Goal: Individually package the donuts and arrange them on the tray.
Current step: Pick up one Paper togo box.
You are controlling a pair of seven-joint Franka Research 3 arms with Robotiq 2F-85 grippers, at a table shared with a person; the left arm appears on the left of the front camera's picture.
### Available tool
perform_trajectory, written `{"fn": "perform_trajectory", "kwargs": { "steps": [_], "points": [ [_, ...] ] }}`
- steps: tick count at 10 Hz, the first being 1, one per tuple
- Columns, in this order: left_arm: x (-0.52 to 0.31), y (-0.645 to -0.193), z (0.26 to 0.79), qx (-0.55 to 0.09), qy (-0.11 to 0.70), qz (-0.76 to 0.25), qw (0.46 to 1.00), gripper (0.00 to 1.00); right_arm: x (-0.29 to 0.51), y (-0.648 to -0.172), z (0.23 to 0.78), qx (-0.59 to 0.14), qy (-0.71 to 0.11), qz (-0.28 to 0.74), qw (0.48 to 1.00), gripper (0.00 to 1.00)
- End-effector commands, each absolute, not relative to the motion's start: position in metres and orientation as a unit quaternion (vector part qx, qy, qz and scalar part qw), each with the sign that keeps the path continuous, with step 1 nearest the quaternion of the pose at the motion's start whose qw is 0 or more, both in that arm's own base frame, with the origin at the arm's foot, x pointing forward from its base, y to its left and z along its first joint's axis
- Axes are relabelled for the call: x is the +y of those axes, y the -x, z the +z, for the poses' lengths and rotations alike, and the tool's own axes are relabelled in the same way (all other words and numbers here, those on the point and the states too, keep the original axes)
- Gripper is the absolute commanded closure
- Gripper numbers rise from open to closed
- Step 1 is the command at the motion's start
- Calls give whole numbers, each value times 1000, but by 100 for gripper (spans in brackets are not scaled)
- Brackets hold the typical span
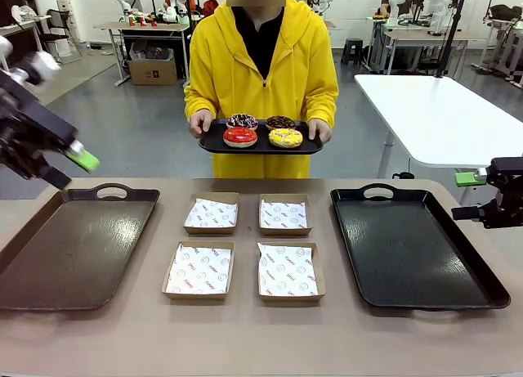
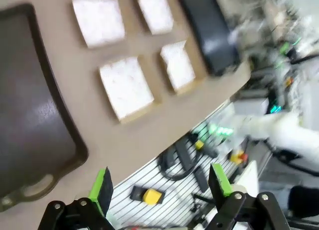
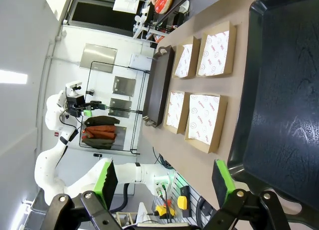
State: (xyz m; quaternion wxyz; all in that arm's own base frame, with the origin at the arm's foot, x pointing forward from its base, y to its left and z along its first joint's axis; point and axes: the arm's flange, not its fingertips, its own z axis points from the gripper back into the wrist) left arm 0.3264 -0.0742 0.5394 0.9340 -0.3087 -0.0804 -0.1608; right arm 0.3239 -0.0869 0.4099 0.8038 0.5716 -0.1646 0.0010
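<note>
Black serving tray (image 1: 214, 141), held by the person across the desk (image 1: 245, 336), carries all four donuts (image 1: 262, 129), well apart from the four paper-lined boxes (image 1: 200, 269). Your left hand (image 1: 69, 168) hangs wide open and empty near the left tray (image 1: 49, 262). Your right hand (image 1: 467, 195) gapes empty just beside the right tray (image 1: 409, 254).

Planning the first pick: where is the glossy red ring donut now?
In the front view, the glossy red donut sits on the person's small black tray, left of the yellow sprinkled donut.
</note>
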Motion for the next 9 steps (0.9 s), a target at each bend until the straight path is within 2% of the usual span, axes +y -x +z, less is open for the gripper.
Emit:
{"fn": "perform_trajectory", "kwargs": {
  "steps": [1,4,7,9],
  "points": [
    [-115,-332,511,-58,231,-187,953,0,-87,-325,410,-170,-578,3,798,0],
    [-181,-338,475,-66,143,-211,965,0,-87,-325,410,-170,-578,3,798,0],
    [-214,-356,442,-83,57,-189,977,0,-87,-325,410,-170,-578,3,798,0],
    [-228,-364,413,-70,7,-176,982,0,-87,-325,410,-170,-578,3,798,0]
  ]
}}
